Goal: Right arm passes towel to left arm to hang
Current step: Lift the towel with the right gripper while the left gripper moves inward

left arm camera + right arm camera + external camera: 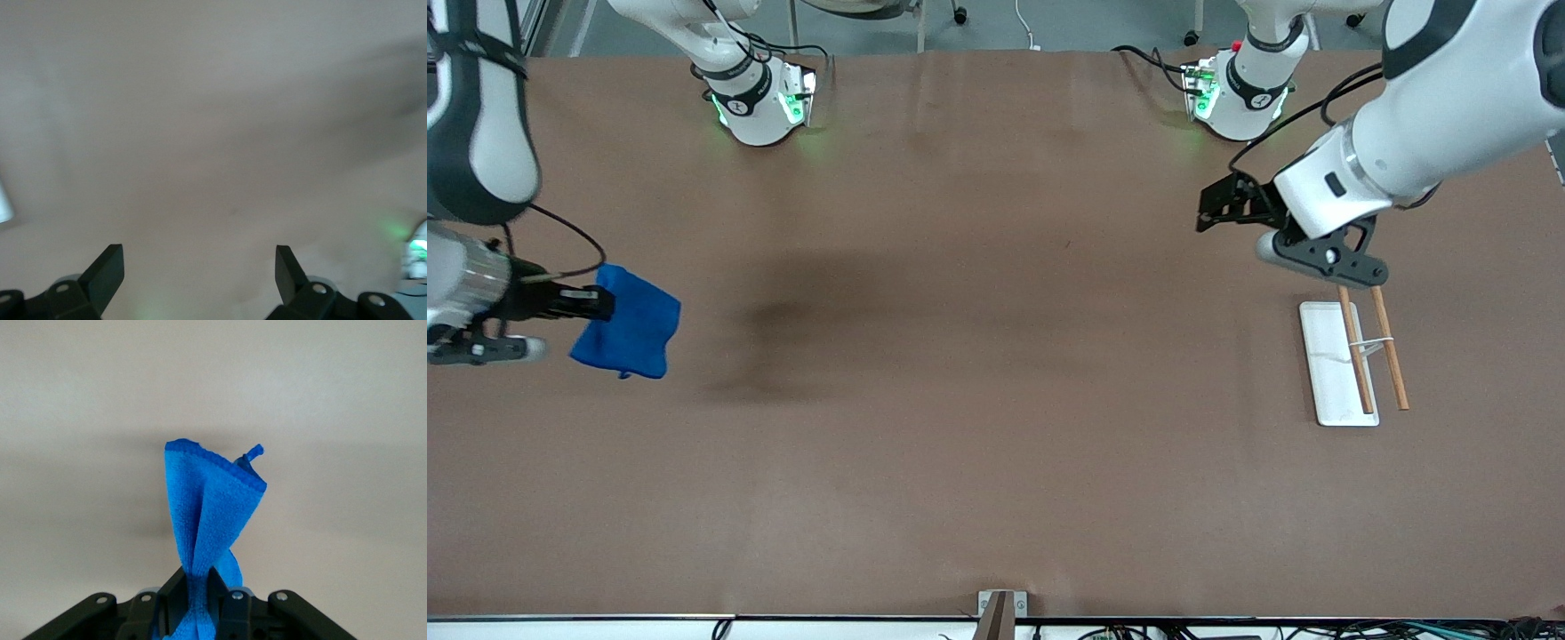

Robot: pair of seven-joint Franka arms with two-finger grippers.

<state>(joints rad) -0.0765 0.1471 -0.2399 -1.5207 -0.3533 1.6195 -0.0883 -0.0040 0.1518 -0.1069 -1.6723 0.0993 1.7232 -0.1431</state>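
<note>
The brown table [996, 427] fills the front view, with both arm bases along its top edge. The left arm [1449, 116] reaches over its own end of the table, and the right arm [471, 133] hangs over the other end.

Under the left arm stands a rack: a white base [1327, 364] carrying two wooden rails [1392, 356] that run side by side, pointing toward the front camera. This looks like the place for hanging.

The towel [630, 327] is off the table, pinched at one edge by the right gripper [600, 304], whose jaws are closed tight on a bunched fold; in the right wrist view the towel [210, 520] stands out from between the fingertips [175, 590]. Its free part hangs down from that gripper toward the tabletop, with a small tag [253, 453] at the tip.

The left gripper [1209, 209] waits over bare table beside the rack, jaws spread wide and holding nothing; its wrist view shows only the two fingertips [107, 270] and the tabletop.

The two grippers are well apart, with the whole middle of the table between them. The handover likely needs both arms to close toward the centre.
</note>
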